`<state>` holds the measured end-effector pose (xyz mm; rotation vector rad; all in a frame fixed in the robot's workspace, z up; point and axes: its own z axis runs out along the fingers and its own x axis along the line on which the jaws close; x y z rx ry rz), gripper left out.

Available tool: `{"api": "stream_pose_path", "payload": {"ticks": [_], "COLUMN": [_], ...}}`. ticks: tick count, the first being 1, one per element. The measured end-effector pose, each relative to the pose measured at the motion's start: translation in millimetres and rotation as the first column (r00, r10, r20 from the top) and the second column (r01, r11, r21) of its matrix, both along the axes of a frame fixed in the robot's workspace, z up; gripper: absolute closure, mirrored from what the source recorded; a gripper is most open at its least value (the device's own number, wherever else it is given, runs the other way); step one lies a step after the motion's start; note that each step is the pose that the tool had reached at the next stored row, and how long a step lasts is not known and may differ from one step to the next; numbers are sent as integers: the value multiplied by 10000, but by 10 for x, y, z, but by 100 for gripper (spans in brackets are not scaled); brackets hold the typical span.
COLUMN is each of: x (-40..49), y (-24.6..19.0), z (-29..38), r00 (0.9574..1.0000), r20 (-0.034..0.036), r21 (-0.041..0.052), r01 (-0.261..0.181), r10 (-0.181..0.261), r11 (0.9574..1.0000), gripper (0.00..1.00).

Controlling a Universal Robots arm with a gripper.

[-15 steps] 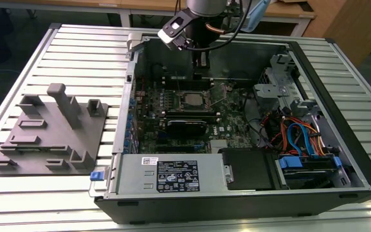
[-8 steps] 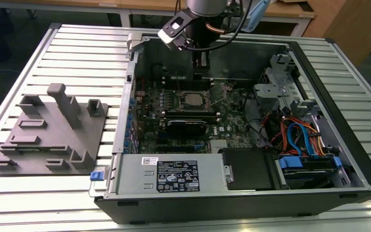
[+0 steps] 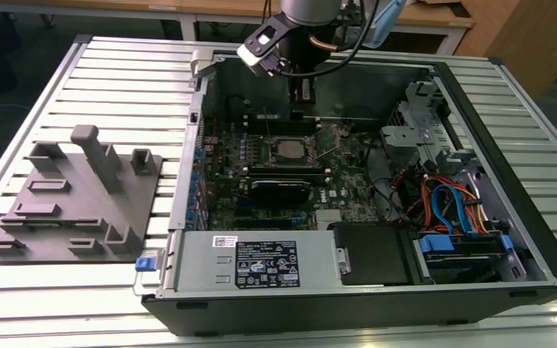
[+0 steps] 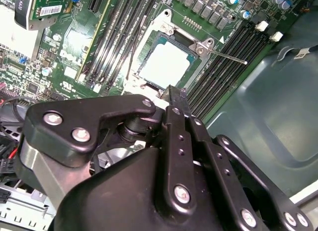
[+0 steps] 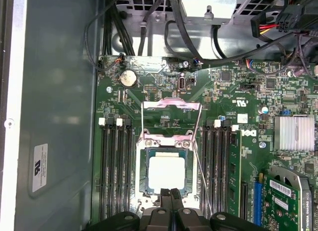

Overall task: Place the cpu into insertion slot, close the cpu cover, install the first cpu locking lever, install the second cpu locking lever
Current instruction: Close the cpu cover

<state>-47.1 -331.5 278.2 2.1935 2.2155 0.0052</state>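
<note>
- First wrist view: one silvery cover frame (image 5: pixel 171 104) stands open beside one dull silver square chip (image 5: pixel 166 174) seated in the green circuit board (image 5: pixel 149 87).
- Second wrist view: the black hand (image 4: pixel 176 92) is narrow and empty.

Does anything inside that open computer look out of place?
The thin silvery metal cover frame stands flipped open, away from the square silver-grey chip it should cover, and a thin wire lever juts out unlatched.
</note>
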Motion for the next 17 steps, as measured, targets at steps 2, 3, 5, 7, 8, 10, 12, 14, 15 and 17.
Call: {"api": "stream_pose_path", "payload": {"ticks": [2, 3, 5, 7, 8, 10, 12, 14, 15, 17], "x": [0, 0, 0, 0, 0, 0, 9, 53, 83, 148], "y": [-5, -5, -5, -5, -6, -6, -6, -6, -6, -6], "z": [0, 0, 0, 0, 0, 0, 0, 0, 0, 0], "r00": [10000, 10000, 10000, 10000, 10000, 10000, 10000, 10000, 10000, 10000], "r20": [0, 1, 0, 0, 0, 0, 0, -5, -11, -27], "r21": [0, 1, 0, 0, 0, 0, 0, 0, 1, 0], "r01": [0, 0, 0, 1, 0, 0, -2, 1, 1, 0], "r10": [0, 0, 0, -1, 0, 0, 2, -1, -1, 0], "r11": [10000, 10000, 10000, 10000, 10000, 10000, 10000, 10000, 10000, 10000], "gripper": [90, 90, 90, 90, 90, 90, 90, 90, 90, 90]}}
